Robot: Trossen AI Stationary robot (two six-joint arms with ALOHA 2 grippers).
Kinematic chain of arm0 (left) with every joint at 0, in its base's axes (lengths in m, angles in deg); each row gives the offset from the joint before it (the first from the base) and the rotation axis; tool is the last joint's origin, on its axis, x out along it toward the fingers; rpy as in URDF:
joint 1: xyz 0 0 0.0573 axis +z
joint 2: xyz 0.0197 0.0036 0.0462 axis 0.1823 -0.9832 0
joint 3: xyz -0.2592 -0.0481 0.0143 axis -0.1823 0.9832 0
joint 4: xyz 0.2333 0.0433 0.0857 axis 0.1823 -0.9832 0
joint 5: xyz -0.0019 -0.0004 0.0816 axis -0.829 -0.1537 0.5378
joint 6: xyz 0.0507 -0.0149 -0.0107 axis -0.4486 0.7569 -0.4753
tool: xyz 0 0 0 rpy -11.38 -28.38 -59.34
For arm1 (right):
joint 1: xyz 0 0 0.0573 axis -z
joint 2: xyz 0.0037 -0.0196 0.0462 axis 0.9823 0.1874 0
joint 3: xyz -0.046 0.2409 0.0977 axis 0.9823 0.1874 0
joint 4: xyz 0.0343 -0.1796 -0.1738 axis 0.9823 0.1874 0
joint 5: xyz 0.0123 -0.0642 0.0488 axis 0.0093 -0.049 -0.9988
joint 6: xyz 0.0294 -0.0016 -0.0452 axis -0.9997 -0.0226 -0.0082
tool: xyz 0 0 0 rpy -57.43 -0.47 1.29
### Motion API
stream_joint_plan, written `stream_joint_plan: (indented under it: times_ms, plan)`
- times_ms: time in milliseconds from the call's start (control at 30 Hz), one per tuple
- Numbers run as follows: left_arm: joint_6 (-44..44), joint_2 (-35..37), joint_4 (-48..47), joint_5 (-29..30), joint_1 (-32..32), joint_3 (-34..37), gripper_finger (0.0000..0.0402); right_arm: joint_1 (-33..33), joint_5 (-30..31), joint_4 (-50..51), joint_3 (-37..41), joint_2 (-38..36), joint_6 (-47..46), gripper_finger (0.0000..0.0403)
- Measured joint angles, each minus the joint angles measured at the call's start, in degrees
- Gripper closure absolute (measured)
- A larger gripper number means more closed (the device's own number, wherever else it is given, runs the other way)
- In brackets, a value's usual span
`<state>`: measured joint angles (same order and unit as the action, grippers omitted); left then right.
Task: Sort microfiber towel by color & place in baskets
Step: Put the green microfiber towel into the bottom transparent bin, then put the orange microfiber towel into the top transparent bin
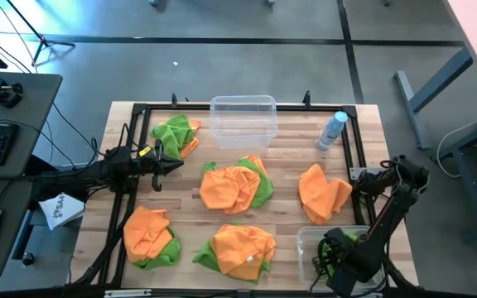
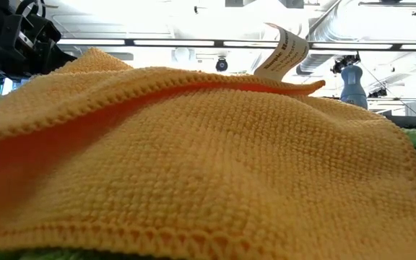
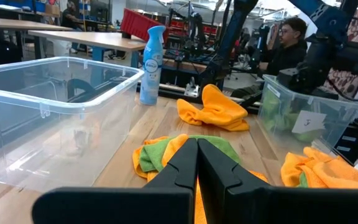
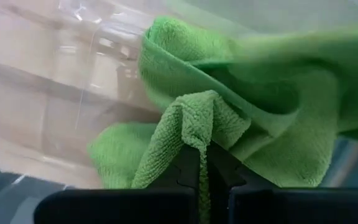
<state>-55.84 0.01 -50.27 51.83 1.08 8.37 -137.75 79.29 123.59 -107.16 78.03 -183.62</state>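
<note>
My right gripper (image 1: 335, 248) points down over the clear basket (image 1: 305, 240) at the table's near right corner, shut on a green towel (image 4: 247, 93). A second clear basket (image 1: 243, 120) stands at the far edge with nothing in it. Orange and green towels lie in heaps on the wood: far left (image 1: 176, 132), centre (image 1: 237, 186), right (image 1: 323, 192), near left (image 1: 149, 236) and near centre (image 1: 243, 252). My left gripper (image 1: 168, 161) waits level at the left side, shut, holding nothing. My right gripper pinches a bunched-up fold of the green towel (image 4: 194, 118) between its two fingers. The fingers come from above, pointing down. The rest of the towel spreads out below them, inside the basket's clear walls (image 4: 98, 56).
A light-blue spray bottle with a blue cap (image 1: 331, 131) stands at the far right. A black frame (image 1: 143, 112) rims the table. In the low view an orange towel (image 2: 193, 159) fills the picture. A person (image 3: 288, 43) sits beyond the table.
</note>
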Motion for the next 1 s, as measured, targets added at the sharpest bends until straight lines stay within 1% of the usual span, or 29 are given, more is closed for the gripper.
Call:
stream_joint_plan:
  times_ms: [167,267,400,533,767,900,1000]
  plan:
    - [0.0,0.02,0.0,0.02,-0.01,0.0,0.0401,-0.08,0.25,-4.69,2.9,-0.02,0.0,0.0403]
    - [0.01,0.0,0.0,0.01,0.02,0.0,0.0401,-0.1,0.7,-5.05,2.88,-0.02,0.21,0.0398]
    - [0.0,0.01,0.0,0.02,0.0,0.0,0.0401,-0.1,0.72,-3.13,0.86,-0.02,1.53,0.0376]
    - [0.0,0.02,0.0,0.0,-0.01,0.0,0.0402,-0.1,0.92,-0.61,-1.56,-0.07,3.63,0.0342]
    - [0.02,0.0,0.0,0.0,-0.01,-0.01,0.0402,-0.1,1.07,5.85,-7.8,-0.07,9.7,0.0286]
    - [0.01,-0.01,0.0,0.02,0.02,0.0,0.0401,-0.1,1.51,12.87,-13.44,-0.07,13.12,0.0275]
    - [0.01,0.0,0.0,0.02,0.0,0.01,0.0401,-0.12,4.2,20.03,-17.92,-0.09,15.22,0.0275]
